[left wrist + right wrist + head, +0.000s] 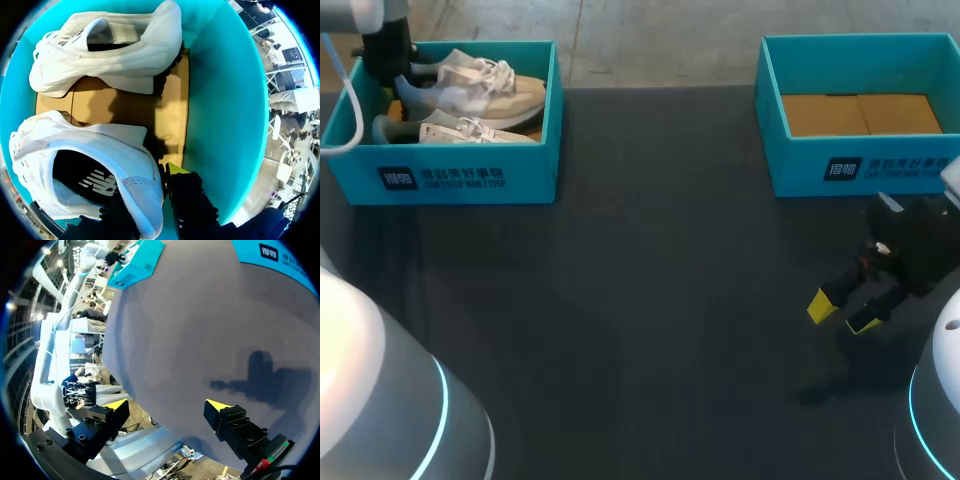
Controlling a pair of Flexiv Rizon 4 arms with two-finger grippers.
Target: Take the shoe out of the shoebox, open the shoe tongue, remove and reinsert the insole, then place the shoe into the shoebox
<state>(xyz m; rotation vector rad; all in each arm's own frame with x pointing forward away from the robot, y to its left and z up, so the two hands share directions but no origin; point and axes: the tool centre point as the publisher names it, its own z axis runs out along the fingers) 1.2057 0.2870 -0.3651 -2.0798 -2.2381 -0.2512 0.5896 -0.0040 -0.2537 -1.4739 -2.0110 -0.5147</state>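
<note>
Your left gripper (160, 176) is clamped on the heel of the shoe (100, 145). One yellow tip presses the outside of the heel wall, the other finger goes down inside the opening with its tip hidden, and the white padded collar is pinched between them. Inside that shoe you see the dark insole (82, 185) lying in the bed, the opening facing the wrist camera. The shoe sits on the cardboard floor of the left shoebox (460, 180), along its far wall, with the heel toward the box's far left corner and the toe toward its right wall. Beside it, along the box's near wall, lies the second shoe (115, 50), also white and with its heel toward the left wall. A strip of bare cardboard shows between the two. The left shoebox stands at the far left corner of the table (650, 300). Your right gripper (842, 314) has its jaws wide apart with nothing between them. It hangs over the dark table near the right edge, just in front of the right shoebox (860, 165). That box stands at the far right corner, teal like the other, its cardboard floor showing. From the right wrist, the two yellow tips frame bare table surface, with the gripper's shadow lying on it ahead.
</note>
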